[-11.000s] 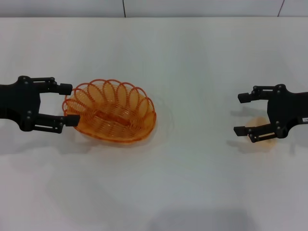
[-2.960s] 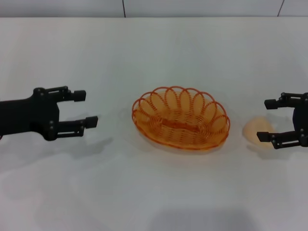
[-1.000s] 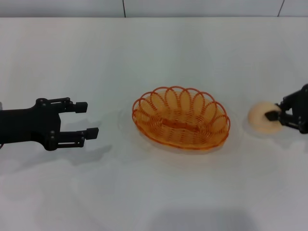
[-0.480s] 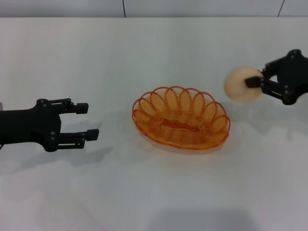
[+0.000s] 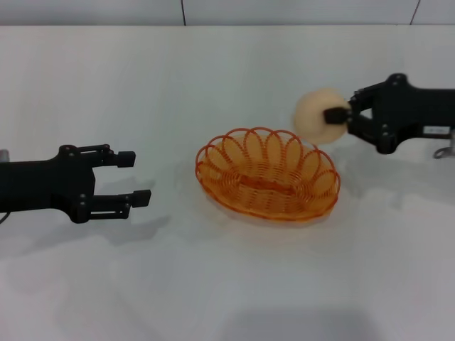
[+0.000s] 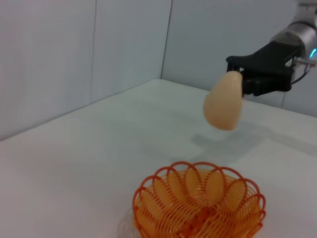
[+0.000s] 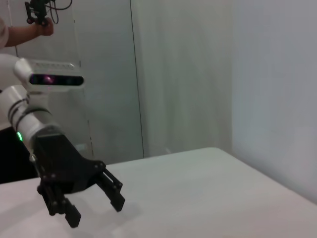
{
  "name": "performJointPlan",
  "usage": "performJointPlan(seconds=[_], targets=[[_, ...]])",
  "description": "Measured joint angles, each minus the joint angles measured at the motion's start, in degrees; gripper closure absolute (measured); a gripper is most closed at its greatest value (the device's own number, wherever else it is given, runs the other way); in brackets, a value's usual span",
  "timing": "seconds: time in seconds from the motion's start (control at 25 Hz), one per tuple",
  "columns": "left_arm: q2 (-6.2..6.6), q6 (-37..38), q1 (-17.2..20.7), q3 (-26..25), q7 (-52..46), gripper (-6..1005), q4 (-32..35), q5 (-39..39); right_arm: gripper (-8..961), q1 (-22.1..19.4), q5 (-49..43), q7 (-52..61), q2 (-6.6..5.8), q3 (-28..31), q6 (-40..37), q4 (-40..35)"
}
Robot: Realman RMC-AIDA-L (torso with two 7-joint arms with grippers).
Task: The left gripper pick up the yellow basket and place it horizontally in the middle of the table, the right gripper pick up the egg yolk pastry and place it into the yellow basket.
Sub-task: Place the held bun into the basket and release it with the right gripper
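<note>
The yellow basket (image 5: 267,175), an oval orange wire basket, lies lengthwise in the middle of the white table (image 5: 227,284); it also shows in the left wrist view (image 6: 198,206). My right gripper (image 5: 340,116) is shut on the egg yolk pastry (image 5: 318,116), a pale cream bun, and holds it in the air above the basket's far right rim. The left wrist view shows the pastry (image 6: 224,102) well above the basket. My left gripper (image 5: 135,177) is open and empty, left of the basket and apart from it; it also shows in the right wrist view (image 7: 94,201).
The table's far edge meets a grey wall (image 5: 227,11). A metal part (image 5: 445,151) sticks out below the right arm.
My right gripper has lifted the pastry off the table at the right and carried it left, up over the basket's far right rim. The left gripper has barely moved.
</note>
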Motion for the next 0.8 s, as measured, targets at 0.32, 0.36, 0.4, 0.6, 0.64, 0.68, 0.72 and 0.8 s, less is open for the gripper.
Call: performJointPlan(seconds=[0.32, 0.36, 0.4, 0.6, 0.64, 0.68, 0.72, 0.8], targets=[[-0.1, -0.15, -0.01, -0.08, 0.0, 241, -0.21, 0.48, 910, 0.25, 3.17, -1.22, 0.18, -12.44, 11.26, 1.31], [-0.09, -0.16, -0.01, -0.09, 0.0, 241, -0.22, 0.49, 910, 0.25, 3.48, -1.36, 0.19, -13.97, 12.5, 1.33], [-0.1, -0.17, -0.01, -0.09, 0.0, 241, -0.23, 0.49, 910, 0.26, 3.56, -1.39, 0.2, -15.43, 13.56, 1.36], [-0.08, -0.26, 0.0, -0.1, 0.0, 241, -0.24, 0.52, 885, 0.5, 3.66, -1.67, 0.18, -20.32, 17.04, 1.32], [-0.08, -0.27, 0.0, -0.1, 0.0, 241, -0.24, 0.52, 872, 0.5, 3.88, -1.88, 0.19, -20.64, 17.08, 1.32], [-0.08, -0.28, 0.0, -0.1, -0.01, 241, -0.24, 0.52, 859, 0.45, 4.2, -2.1, 0.2, -20.92, 17.05, 1.32], [-0.08, -0.3, -0.01, -0.1, -0.03, 241, -0.24, 0.52, 846, 0.35, 4.49, -2.27, 0.2, -21.25, 16.97, 1.32], [-0.08, -0.33, -0.01, -0.1, -0.05, 242, -0.24, 0.52, 820, 0.25, 4.83, -2.45, 0.14, -21.78, 16.8, 1.32]])
